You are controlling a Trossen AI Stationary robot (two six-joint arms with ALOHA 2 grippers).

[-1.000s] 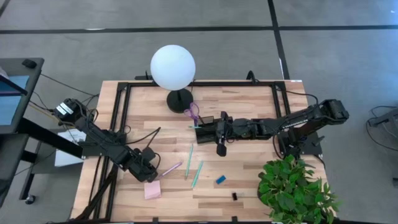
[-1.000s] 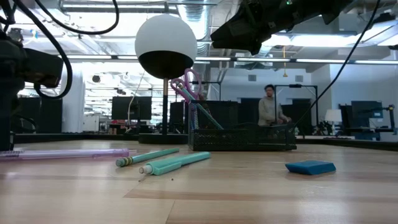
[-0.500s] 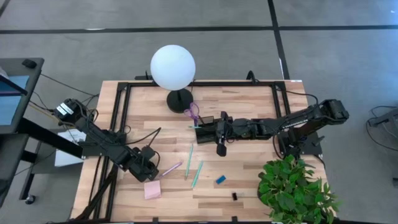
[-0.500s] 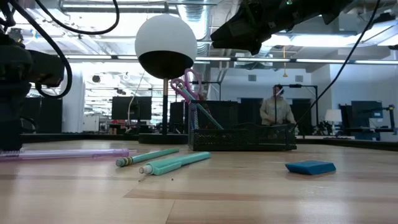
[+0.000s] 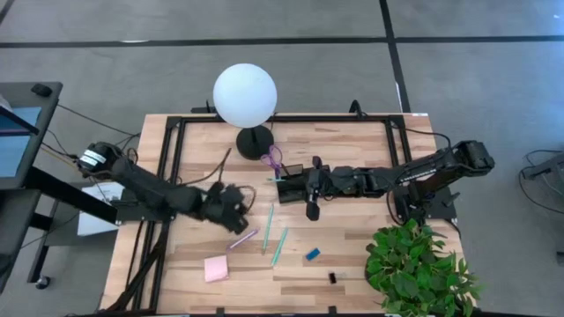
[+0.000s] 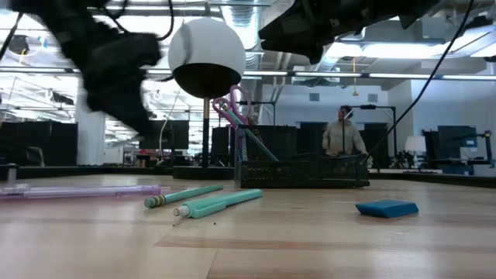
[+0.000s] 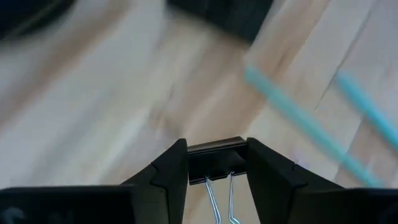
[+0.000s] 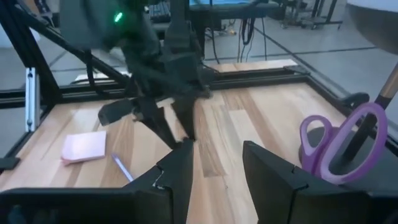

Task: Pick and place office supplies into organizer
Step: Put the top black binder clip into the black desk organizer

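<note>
My left gripper hangs above the table between the pink sticky-note pad and the black organizer, shut on a small black binder clip. The right gripper is open and hovers over the organizer's left end. Purple-handled scissors stand upright in the organizer. Two teal pens, a purple pen, a blue eraser and a second black clip lie flat on the wood. My left gripper pinches the binder clip's black body between its two fingers. The clip's wire handles point back toward the wrist. The clip is lifted clear of the table.
The white globe lamp stands on its round base just left of the organizer. A green plant fills the near right corner. A black frame runs around the table top. A person stands far behind the table.
The left gripper has risen from the table beside the pink pad and swung quickly toward the table's right and far side, toward the organizer. The pink pad now lies fully uncovered.
</note>
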